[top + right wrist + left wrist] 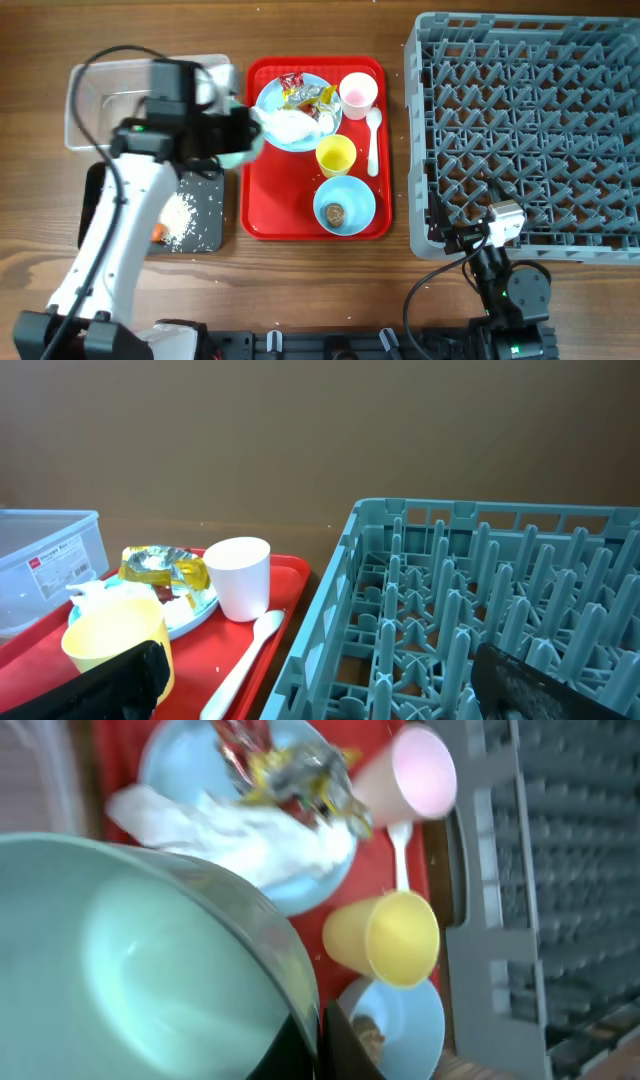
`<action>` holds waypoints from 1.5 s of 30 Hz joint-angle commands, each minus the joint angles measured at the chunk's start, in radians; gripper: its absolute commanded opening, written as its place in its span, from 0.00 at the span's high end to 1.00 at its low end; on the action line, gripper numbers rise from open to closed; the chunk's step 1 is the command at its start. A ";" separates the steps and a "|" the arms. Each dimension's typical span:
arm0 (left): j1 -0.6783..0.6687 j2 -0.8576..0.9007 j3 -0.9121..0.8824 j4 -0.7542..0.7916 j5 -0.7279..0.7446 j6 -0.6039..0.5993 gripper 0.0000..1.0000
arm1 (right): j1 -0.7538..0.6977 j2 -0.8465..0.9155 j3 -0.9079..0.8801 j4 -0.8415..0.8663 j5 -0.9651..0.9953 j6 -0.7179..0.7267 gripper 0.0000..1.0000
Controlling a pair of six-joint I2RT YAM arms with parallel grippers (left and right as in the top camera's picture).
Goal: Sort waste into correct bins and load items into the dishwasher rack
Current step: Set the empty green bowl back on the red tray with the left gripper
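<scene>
Rim of a light blue bowl (pixel 150 970) is pinched between the closed jaws of the left pincer (pixel 320 1045), which holds that bowl up off the table (pixel 320 300), over the edge of the red tray (pixel 260 215). Just past the pincer, on its rack side, a light blue plate (pixel 275 100) carries white crumpled tissue (pixel 285 125) and red and yellow wrappers (pixel 305 95); any print on the wrappers is too blurred to read. Farther out on the tray stand a yellow cup (pixel 335 155) and a pink cup (pixel 358 90), with a white spoon (pixel 373 140) beyond them. A second blue bowl (pixel 344 205) holds a small brown lump (pixel 336 213). On the pincer's opposite side the black bin (pixel 200 235) lies close below it, holding white rice-like grains (pixel 178 215) and an orange carrot (pixel 157 233). The clear bin (pixel 100 100) sits next to it and bears a small label (pixel 55 565) with a red mark, its writing illegible. The right pincer (pixel 320 655) is spread wide and holds nothing, at the near corner of the grey dishwasher rack (pixel 530 130). The tray lies to its left, its far edge under the left pincer.
</scene>
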 commanded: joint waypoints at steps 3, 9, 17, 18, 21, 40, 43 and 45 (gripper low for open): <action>-0.221 0.008 -0.008 -0.031 -0.311 -0.020 0.96 | 0.000 -0.001 -0.001 0.005 0.010 -0.012 0.00; -0.299 0.107 -0.044 -0.031 -0.310 -0.024 0.96 | 0.000 -0.001 -0.001 0.005 0.010 -0.013 0.00; -0.332 0.249 -0.047 -0.050 -0.288 -0.024 0.96 | 0.000 -0.001 -0.001 0.005 0.010 -0.013 0.00; -0.333 0.265 -0.047 -0.049 -0.288 -0.024 0.96 | 0.000 -0.001 -0.001 0.005 0.010 -0.013 0.00; -0.333 0.308 -0.047 -0.045 -0.288 -0.024 0.96 | 0.000 -0.001 -0.001 0.005 0.010 -0.012 0.00; -0.328 0.143 0.059 -0.101 -0.286 -0.019 0.46 | 0.000 -0.001 -0.001 0.005 0.009 -0.013 0.00; -0.328 0.086 0.063 -0.076 -0.147 0.079 0.34 | 0.000 -0.001 -0.001 0.005 0.010 -0.013 0.00; -0.328 0.080 0.062 -0.071 0.028 0.181 0.30 | 0.000 -0.001 -0.001 0.005 0.010 -0.012 0.00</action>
